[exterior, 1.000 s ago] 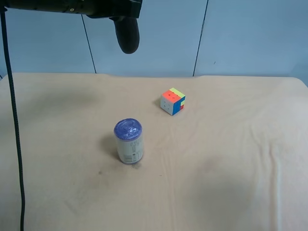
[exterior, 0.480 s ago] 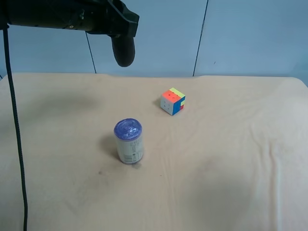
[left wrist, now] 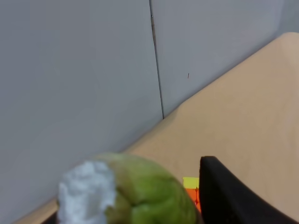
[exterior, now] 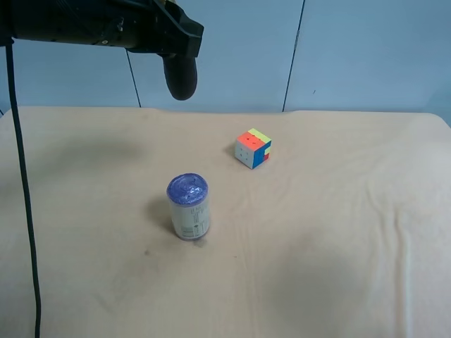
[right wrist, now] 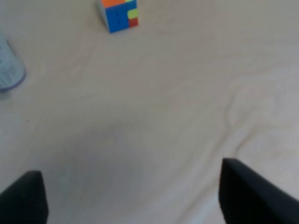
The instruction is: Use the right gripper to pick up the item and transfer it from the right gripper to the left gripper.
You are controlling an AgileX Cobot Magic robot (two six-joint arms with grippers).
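Left fingers (left wrist: 233, 200) around glossy elongated eggplant (exterior: 182, 74), stem green

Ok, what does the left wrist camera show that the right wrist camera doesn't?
Only the left wrist view: the eggplant, its green stem end close up, gripped by the left gripper, with the grey wall behind.
Only the right wrist view: the edge of the can, and the right gripper open with nothing between its fingers, above the cloth.
Both: the puzzle cube and the beige tablecloth.
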